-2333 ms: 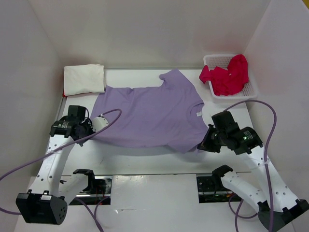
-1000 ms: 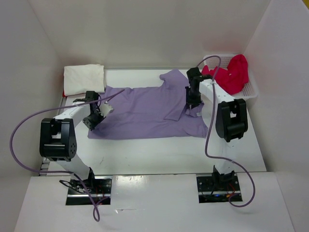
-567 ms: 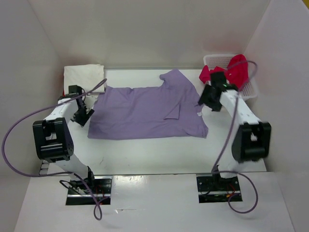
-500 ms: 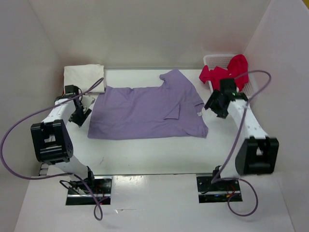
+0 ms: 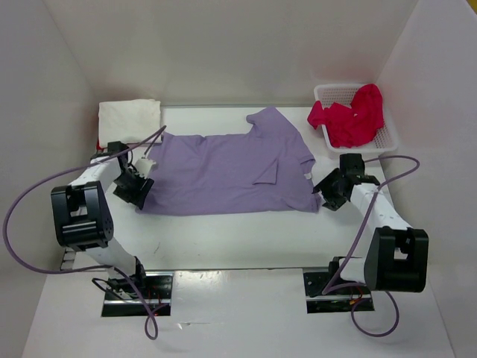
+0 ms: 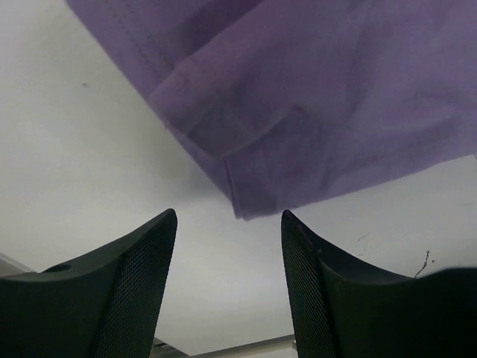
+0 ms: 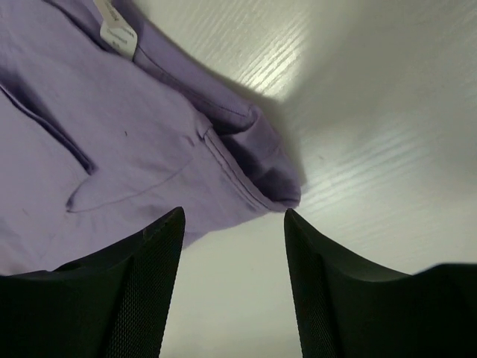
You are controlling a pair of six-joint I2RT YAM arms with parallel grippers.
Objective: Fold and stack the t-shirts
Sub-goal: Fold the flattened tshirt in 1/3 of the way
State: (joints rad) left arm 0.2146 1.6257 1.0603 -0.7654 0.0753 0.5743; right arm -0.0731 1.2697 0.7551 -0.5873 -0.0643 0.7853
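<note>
Two tools are hovering in the overhead view. The left tool [image 5: 136, 185] is sitting at the near left corner of one lavender purple cloth t-shirt [image 5: 223, 168], which is lying spread on the white worktop [image 5: 238, 235]. The right tool [image 5: 328, 195] is sitting at its near right corner. One folded off-white t-shirt [image 5: 130, 121] is lying far left. Red cloth [image 5: 350, 118], count unclear, is filling one white plastic mesh basket [image 5: 390, 140].

From the left wrist, the left tool [image 6: 228, 216] is standing wide and empty, a hem corner of the shirt [image 6: 320, 97] just beyond.

From the right wrist, the right tool [image 7: 234, 212] is likewise gaping, holding nothing, near a shirt [image 7: 112, 127] corner.
</note>
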